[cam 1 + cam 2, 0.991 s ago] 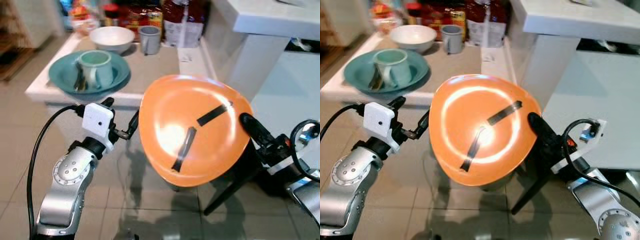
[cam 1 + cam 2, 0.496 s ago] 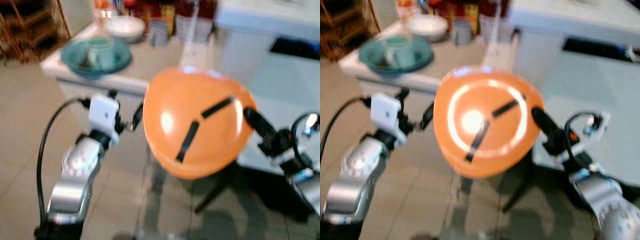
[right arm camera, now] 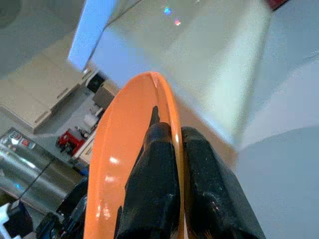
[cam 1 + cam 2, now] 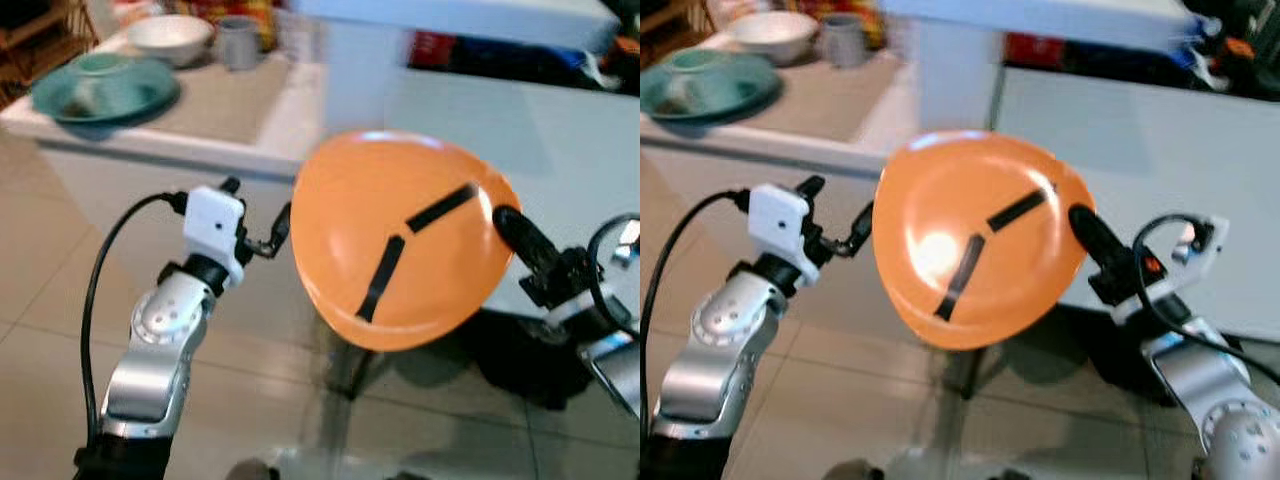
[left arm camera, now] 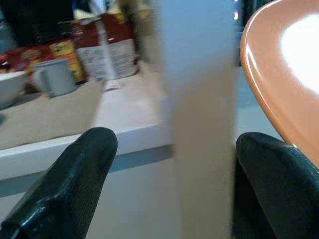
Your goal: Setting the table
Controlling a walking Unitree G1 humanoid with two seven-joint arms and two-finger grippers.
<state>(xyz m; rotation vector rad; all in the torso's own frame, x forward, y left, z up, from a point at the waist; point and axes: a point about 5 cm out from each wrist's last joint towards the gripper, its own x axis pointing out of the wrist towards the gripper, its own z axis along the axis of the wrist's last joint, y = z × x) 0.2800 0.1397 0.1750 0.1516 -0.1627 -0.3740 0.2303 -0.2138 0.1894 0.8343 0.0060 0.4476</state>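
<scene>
**Carrying the orange plate away from the counter**

Comparing the left eye view with one second ago, we find the whole picture has shifted: the counter [image 4: 250,110], which then lay close ahead, now sits close by at 10 to 11 o'clock. We read this as the robot turning, not the things moving. The orange plate [image 4: 400,235] stays at picture centre, tilted up on edge. The right gripper [image 4: 512,232] holds its rim at 3 o'clock; the left gripper [image 4: 272,232] stands just beside the rim at 9 o'clock. We judge the plate in transit, not yet laid.

Right eye view: the teal plate [image 4: 705,85], white bowl [image 4: 770,32] and grey mug [image 4: 845,38] rest on the counter at 10 to 11 o'clock. A white cabinet [image 4: 1120,160] stands behind the orange plate, close enough to foul a swing.

Left wrist view: the left fingers [image 5: 75,184] are spread wide; the plate edge passes near one, contact uncertain.

Right wrist view: the right fingers [image 3: 154,184] are clamped on the plate rim, one each side.
</scene>
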